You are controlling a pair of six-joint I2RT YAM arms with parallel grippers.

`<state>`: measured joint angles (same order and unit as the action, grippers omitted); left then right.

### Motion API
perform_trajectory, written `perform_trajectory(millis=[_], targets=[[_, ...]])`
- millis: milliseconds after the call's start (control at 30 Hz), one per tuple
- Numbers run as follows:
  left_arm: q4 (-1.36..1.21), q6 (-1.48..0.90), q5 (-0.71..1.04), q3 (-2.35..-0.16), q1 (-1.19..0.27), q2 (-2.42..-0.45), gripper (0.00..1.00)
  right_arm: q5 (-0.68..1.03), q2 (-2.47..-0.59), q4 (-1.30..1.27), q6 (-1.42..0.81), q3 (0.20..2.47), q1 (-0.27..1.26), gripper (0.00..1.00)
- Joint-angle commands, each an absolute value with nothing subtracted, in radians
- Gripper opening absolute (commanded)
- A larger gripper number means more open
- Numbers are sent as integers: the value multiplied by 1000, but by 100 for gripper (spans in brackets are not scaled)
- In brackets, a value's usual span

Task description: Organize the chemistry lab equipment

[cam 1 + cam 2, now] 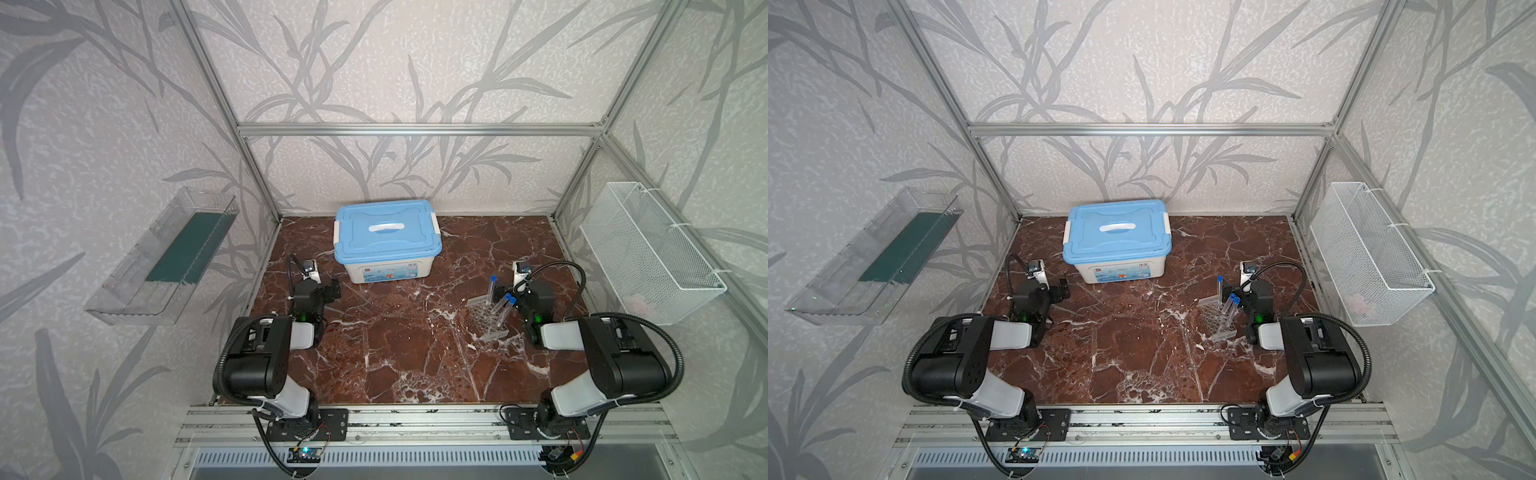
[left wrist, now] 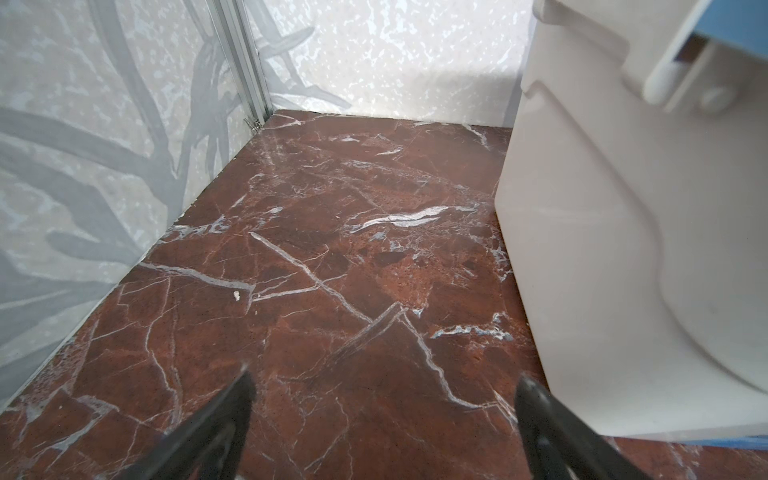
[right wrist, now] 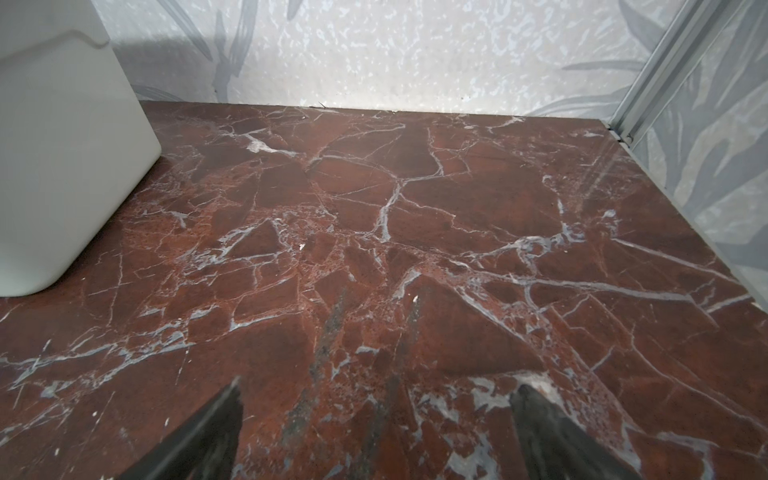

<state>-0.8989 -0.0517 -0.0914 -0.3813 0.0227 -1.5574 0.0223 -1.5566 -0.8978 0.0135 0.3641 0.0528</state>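
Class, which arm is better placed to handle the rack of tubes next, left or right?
Right. The rack with its three tubes stands right beside the right gripper, which is open and empty. The left gripper, also open, sits across the table near the bin.

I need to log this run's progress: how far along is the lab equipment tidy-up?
Looks done: three blue-capped tubes stand in the clear rack, and the blue lid sits closed on the white bin. In hand: nothing; the left gripper and right gripper are open and empty. Left: no other lab items show on the table; what the bin holds cannot be seen.
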Motion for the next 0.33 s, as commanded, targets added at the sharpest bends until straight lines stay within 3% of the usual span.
perform_trajectory(millis=[0,300], targets=[[-932,-31,-85,-378,31,-1561,99,-8,-1540,-888,30,380,56,99],[-930,-34,-84,-379,31,-1561,99,-8,-1541,-884,35,383,59,99]])
